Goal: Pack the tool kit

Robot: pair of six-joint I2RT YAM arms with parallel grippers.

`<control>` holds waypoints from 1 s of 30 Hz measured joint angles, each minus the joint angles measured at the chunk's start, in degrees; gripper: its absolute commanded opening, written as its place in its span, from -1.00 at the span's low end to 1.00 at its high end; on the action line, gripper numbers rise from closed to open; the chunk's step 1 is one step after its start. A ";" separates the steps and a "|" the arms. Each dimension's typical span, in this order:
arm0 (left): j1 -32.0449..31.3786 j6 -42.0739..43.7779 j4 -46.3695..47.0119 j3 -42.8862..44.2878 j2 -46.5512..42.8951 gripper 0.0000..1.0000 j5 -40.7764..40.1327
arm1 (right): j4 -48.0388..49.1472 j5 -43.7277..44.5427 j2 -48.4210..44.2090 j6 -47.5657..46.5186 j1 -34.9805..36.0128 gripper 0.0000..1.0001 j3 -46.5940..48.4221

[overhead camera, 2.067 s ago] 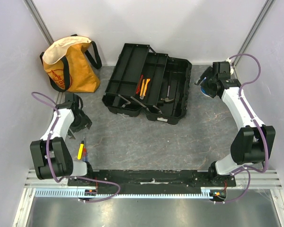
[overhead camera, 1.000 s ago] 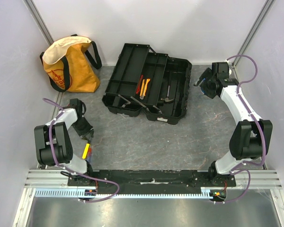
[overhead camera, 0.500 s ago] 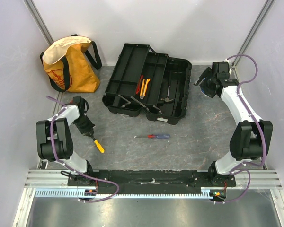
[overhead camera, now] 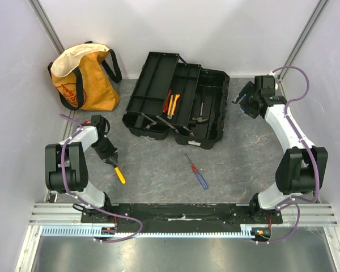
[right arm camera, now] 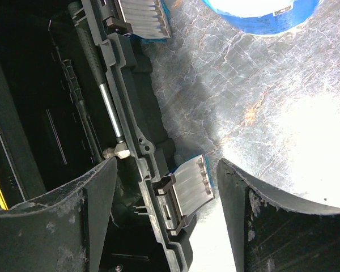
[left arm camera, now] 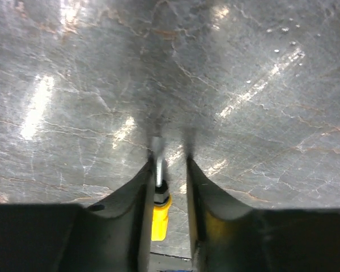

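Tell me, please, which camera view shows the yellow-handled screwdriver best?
The top view: the screwdriver lies on the table, its yellow handle in full sight beside the left gripper. The left wrist view shows only its metal shaft and a bit of handle between that gripper's fingers. The right wrist view does not show it.

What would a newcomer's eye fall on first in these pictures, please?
The open black tool kit at back centre, its trays fanned out with tools inside. Then the yellow-orange bag back left, and, lying in front, a yellow-handled screwdriver left and a red-and-blue screwdriver centre.
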 measured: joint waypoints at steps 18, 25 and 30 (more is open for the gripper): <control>-2.67 7.61 -0.66 21.64 -8.00 -0.96 4.37 | 0.00 0.00 -0.28 -0.48 0.00 0.55 -0.44; -4.20 13.18 9.09 38.69 -10.21 -0.96 15.06 | 0.02 0.00 -0.33 -0.48 0.00 0.56 -0.48; -9.75 14.47 15.78 48.46 -1.40 -0.97 19.78 | 0.02 -1.05 -0.33 -0.50 0.00 0.50 -0.48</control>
